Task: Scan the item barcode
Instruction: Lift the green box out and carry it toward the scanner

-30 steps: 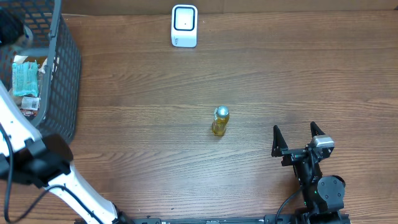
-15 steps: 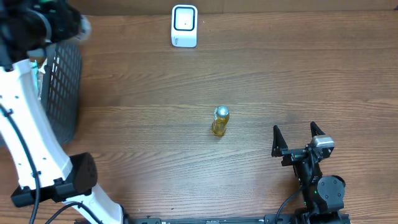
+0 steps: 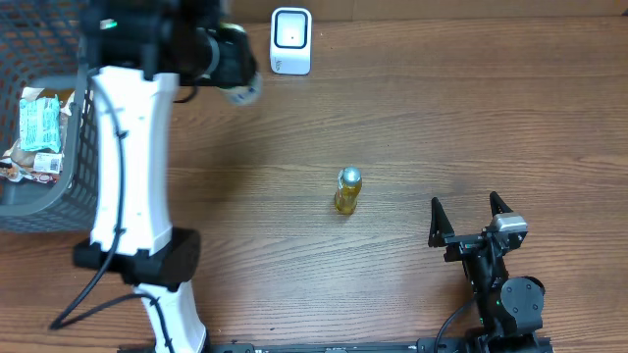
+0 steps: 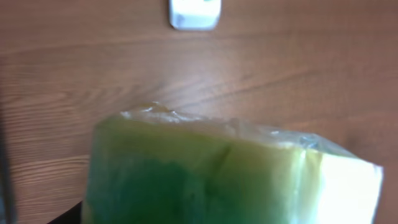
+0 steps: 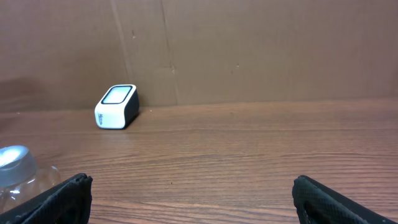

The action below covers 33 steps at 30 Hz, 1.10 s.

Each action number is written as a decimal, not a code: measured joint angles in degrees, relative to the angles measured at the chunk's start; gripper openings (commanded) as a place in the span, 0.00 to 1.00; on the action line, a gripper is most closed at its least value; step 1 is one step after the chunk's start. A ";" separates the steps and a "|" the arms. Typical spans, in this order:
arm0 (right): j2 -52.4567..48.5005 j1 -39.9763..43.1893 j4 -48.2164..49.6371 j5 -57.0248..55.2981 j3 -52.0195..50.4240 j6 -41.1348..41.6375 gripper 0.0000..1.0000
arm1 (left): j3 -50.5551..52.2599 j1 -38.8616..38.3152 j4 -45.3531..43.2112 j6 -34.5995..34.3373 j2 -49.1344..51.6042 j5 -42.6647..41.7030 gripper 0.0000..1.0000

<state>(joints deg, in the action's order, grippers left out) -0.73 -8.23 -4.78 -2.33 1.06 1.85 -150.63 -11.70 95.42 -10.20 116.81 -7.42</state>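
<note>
Left arm has swung out of the basket (image 3: 39, 201) to just short of the scanner (image 3: 291, 40), carrying a green packet (image 4: 230, 174).
Overhead: the left gripper (image 3: 234, 71), motion-blurred, sits at the scanner's 8 o'clock, near but apart, with a pale blur of packet at its tip. The right gripper (image 3: 469, 218) is at the frame's 5 o'clock, jaws wide apart and empty, a yellow bottle (image 3: 347, 189) at its 10 o'clock. Left wrist: the packet fills the lower frame, clamped in the claw, fingers hidden, and the scanner lies at 12 o'clock beyond it. Right wrist: the scanner stands at 9 o'clock, the bottle's cap at 8 o'clock.
</note>
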 measured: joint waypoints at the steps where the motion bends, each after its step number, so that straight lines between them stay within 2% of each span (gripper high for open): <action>1: 0.00 0.00 0.02 0.00 0.00 0.02 1.00 | 0.00 -0.74 0.17 0.00 0.79 0.00 0.29; 8: 0.00 0.00 -0.02 0.00 0.00 0.02 1.00 | 0.00 -7.21 0.59 -0.61 8.00 0.22 0.27; 11: 0.00 0.00 0.00 0.00 0.00 0.02 1.00 | 0.09 -9.27 0.59 -0.66 11.82 0.22 0.22; 19: 0.00 0.00 0.00 0.00 0.00 0.00 1.00 | 0.15 -11.96 -0.09 -1.92 18.36 0.26 0.23; 33: 0.00 0.00 -0.02 -0.02 0.00 0.00 1.00 | 0.17 -17.40 -6.38 -6.45 21.16 8.59 0.24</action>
<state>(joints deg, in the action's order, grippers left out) -0.73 -8.23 -4.80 -2.35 1.06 1.85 -150.45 -29.10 89.03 -16.64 137.97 1.17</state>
